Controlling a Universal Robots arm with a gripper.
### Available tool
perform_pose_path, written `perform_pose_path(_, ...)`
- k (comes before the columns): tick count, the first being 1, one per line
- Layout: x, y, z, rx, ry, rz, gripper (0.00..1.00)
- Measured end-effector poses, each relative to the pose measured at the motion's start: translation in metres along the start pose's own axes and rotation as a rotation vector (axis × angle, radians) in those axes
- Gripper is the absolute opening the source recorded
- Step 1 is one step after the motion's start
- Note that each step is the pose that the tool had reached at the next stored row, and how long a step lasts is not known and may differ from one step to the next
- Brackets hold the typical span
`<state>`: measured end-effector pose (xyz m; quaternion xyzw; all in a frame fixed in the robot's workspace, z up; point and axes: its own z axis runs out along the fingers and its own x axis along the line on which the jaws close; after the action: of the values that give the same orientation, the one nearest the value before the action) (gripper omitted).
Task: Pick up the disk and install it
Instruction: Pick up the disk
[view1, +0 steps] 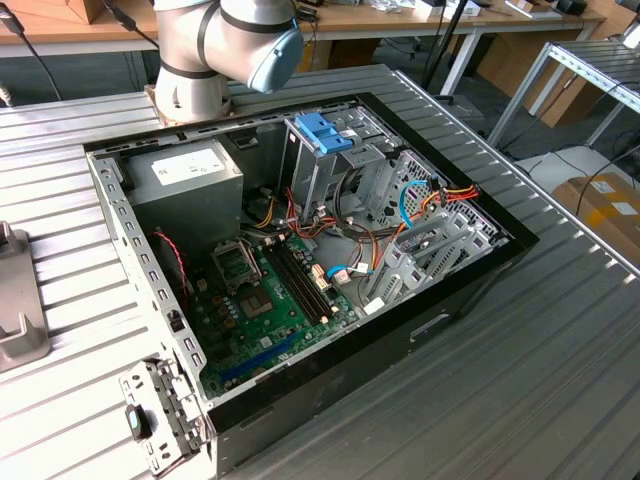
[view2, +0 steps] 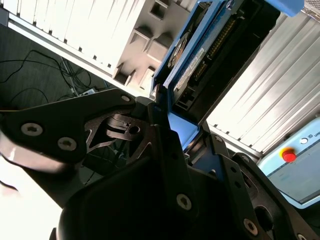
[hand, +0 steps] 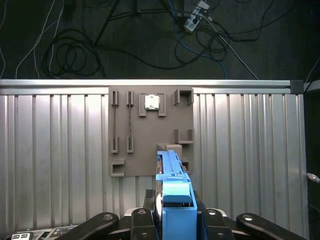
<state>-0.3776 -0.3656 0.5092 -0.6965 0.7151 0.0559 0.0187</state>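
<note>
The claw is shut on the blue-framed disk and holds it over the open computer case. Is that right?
Not quite. The claw is shut on the disk, but the first wrist view shows it over the grey holder plate on the ribbed table, not over the computer case.

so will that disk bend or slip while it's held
Likely stiff: the disk juts straight from the tool without sagging. It could slip or pivot, being pinched at one end on smooth plastic. Its connector pins look fragile.
</note>
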Motion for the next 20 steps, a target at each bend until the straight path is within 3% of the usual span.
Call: perform_pose_path(20, 0.0024, -0.0105, -0.0008, 0.0000, 0.0000, 0.000, 0.37)
